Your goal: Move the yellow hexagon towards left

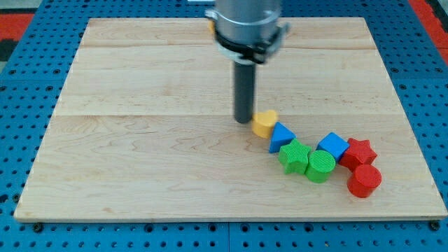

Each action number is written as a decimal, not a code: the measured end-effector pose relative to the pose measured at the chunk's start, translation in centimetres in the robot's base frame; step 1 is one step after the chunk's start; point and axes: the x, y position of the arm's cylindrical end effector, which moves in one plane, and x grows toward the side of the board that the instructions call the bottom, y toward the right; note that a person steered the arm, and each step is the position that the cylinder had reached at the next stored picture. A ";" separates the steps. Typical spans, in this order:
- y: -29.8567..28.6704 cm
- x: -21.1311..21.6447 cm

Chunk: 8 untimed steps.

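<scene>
The yellow heart (264,123) lies on the wooden board (140,140), right of the board's middle. My tip (243,120) stands just to the view's left of the yellow heart, touching or nearly touching its left side. A blue triangle (281,136) lies right against the heart's lower right side.
A chain of blocks runs to the view's right and down from the heart: a green star (295,156), a green cylinder (320,166), a blue cube (332,147), a red star (359,152) and a red cylinder (364,180). The blue perforated table (28,84) surrounds the board.
</scene>
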 end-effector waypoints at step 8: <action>2.5 -27.5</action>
